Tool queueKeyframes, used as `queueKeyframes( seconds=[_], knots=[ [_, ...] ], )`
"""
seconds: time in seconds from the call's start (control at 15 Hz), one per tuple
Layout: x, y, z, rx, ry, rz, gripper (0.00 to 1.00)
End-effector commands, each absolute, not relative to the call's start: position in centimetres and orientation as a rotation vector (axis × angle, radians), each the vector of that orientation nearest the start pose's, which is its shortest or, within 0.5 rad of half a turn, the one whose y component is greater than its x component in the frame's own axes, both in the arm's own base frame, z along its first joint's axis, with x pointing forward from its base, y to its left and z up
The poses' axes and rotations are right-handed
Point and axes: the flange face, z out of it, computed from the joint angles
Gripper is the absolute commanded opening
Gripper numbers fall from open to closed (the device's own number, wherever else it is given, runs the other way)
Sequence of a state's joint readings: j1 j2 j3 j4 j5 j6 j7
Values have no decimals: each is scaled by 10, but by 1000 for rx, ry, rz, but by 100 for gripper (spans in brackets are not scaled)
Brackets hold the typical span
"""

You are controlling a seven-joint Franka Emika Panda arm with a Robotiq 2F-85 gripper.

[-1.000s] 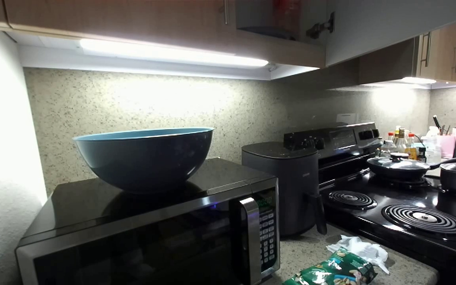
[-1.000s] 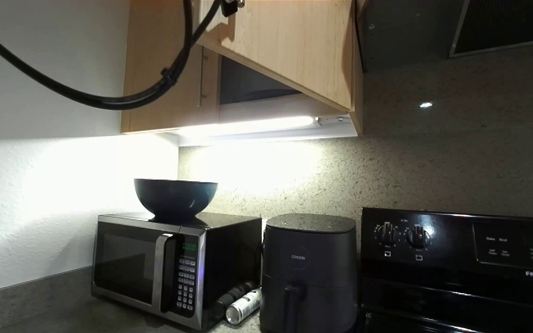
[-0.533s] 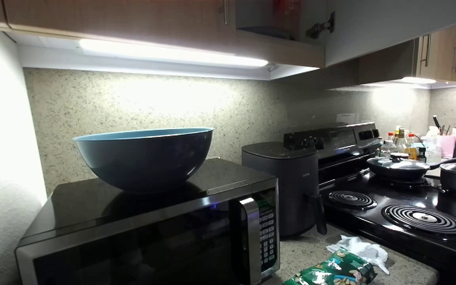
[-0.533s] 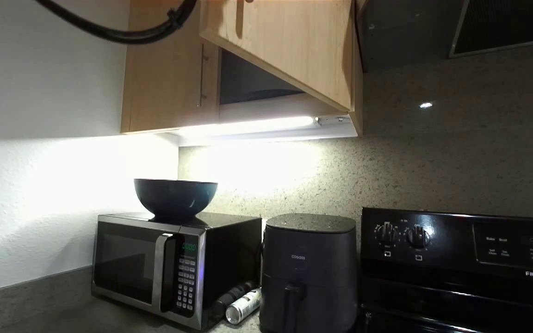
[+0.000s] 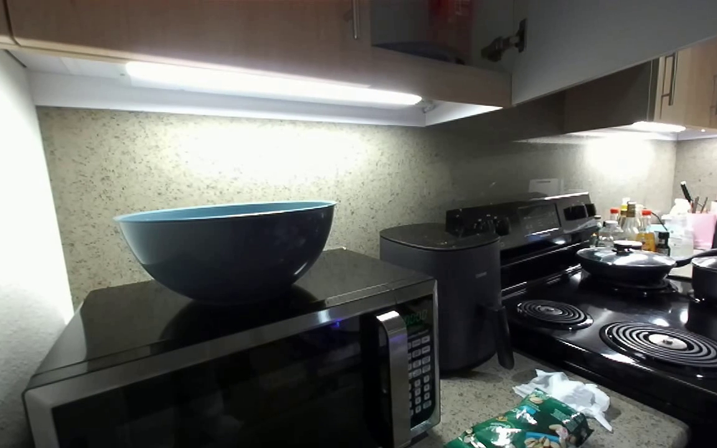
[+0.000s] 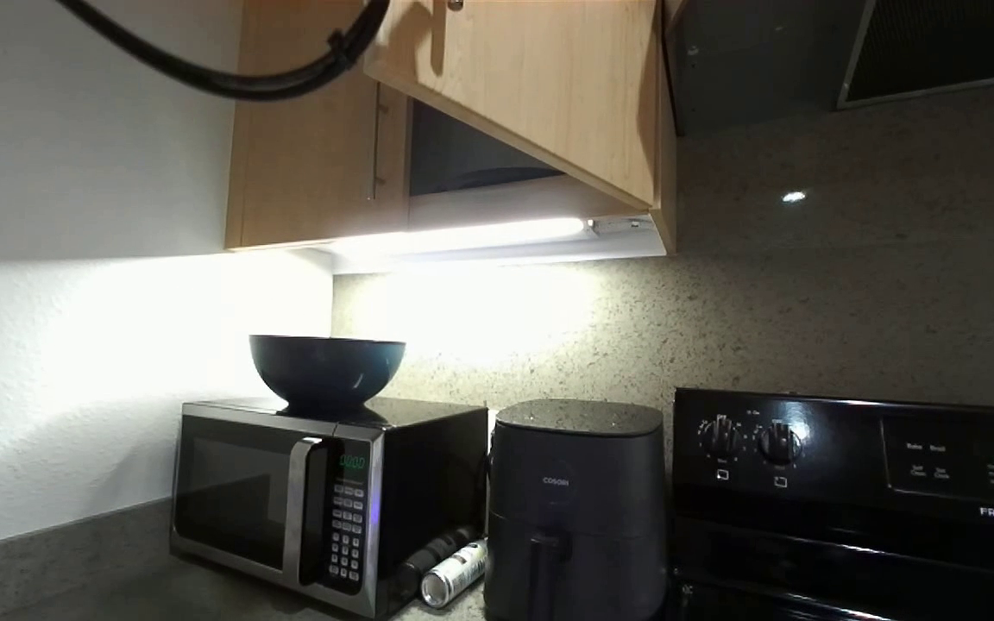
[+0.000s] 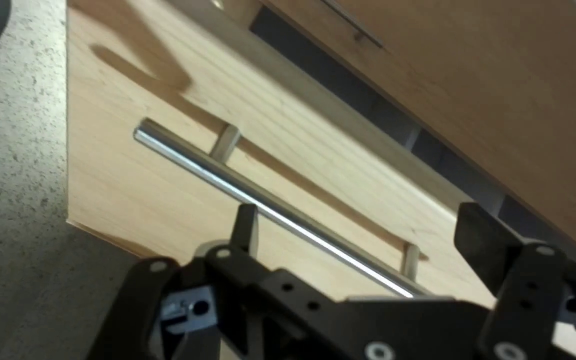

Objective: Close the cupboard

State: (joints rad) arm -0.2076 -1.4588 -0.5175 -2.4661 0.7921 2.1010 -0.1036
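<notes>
The wall cupboard [image 6: 316, 164] has brown wooden doors. Its right door [image 6: 549, 95] stands open, with the dark inside [image 6: 462, 147] showing beneath it. The door's pale inner face [image 5: 607, 37] and hinge [image 5: 505, 45] show in an exterior view. In the wrist view my gripper [image 7: 358, 220] is open in front of this door's outer face. The silver bar handle [image 7: 288, 217] runs slanting between the spread fingers, not gripped. Whether a fingertip touches the bar or door I cannot tell. The left door [image 7: 468, 75] is shut. The gripper is out of sight in both exterior views.
A black microwave [image 5: 221, 379] with a big bowl [image 5: 228, 255] on top stands below the cupboard. An air fryer [image 6: 579, 483] and stove [image 6: 808, 457] are beside it. The black range hood [image 6: 946, 52] adjoins the cupboard. The arm's cable [image 6: 273, 86] hangs at upper left.
The arm's cable has risen in an exterior view, then dipped slightly. A dark part near the door's handle has left that view. The open door's lower corner has shifted only slightly.
</notes>
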Motion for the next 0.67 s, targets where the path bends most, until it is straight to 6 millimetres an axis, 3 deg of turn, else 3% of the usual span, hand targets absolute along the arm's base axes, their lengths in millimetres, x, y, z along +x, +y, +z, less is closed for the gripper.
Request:
queueKeyframes(
  seconds=[0.0,0.4,0.6],
  knots=[
    [100,-176,724,-1818,427,-1273,100],
    [130,-134,719,-2092,359,-1133,100],
    [152,-99,707,-2235,290,-1035,100]
  ],
)
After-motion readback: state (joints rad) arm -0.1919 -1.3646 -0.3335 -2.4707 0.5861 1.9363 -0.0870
